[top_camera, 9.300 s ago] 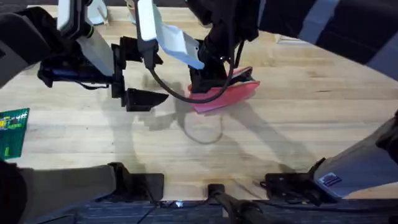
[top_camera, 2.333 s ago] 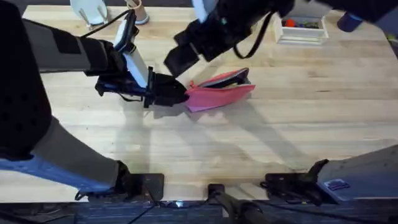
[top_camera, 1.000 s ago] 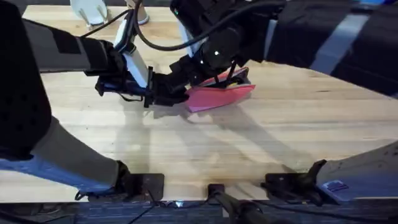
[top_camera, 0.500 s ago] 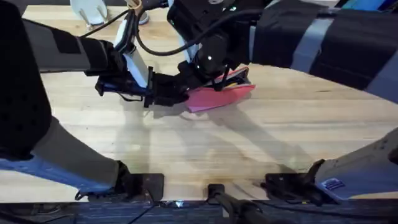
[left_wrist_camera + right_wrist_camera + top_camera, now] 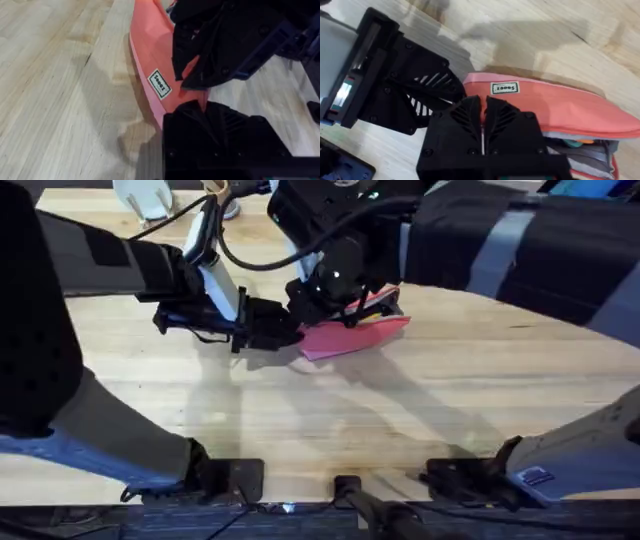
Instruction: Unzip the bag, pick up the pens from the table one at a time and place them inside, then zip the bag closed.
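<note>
A pink bag (image 5: 358,335) lies on the light wood counter (image 5: 480,390), in its far half and near the midline between the left and right edges. Its long axis runs roughly left to right, and the right end sits slightly farther back than the left end.

The left tool (image 5: 280,325) reaches in low from the left and meets the left end of the bag. In the left wrist view its black fingers (image 5: 220,135) sit against the tip of the bag (image 5: 152,60); they appear to pinch the fabric, though the contact itself is hidden by the fingers.

The right tool (image 5: 325,305) comes in from above and behind and stands over the upper edge of the bag near that same left end. In the right wrist view its 2 fingers (image 5: 465,120) are clenched with only a thin seam between them, pressed at the top edge of the bag (image 5: 570,112). Whether they grip the zipper pull cannot be told.

A small white label (image 5: 504,88) with dark print sits on the side of the bag just beside the right tool. Toward the other end of the bag the top stands open, and an orange and teal object (image 5: 577,142) shows inside the gap. The left tool (image 5: 420,100) lies just beside the labelled end.
</note>
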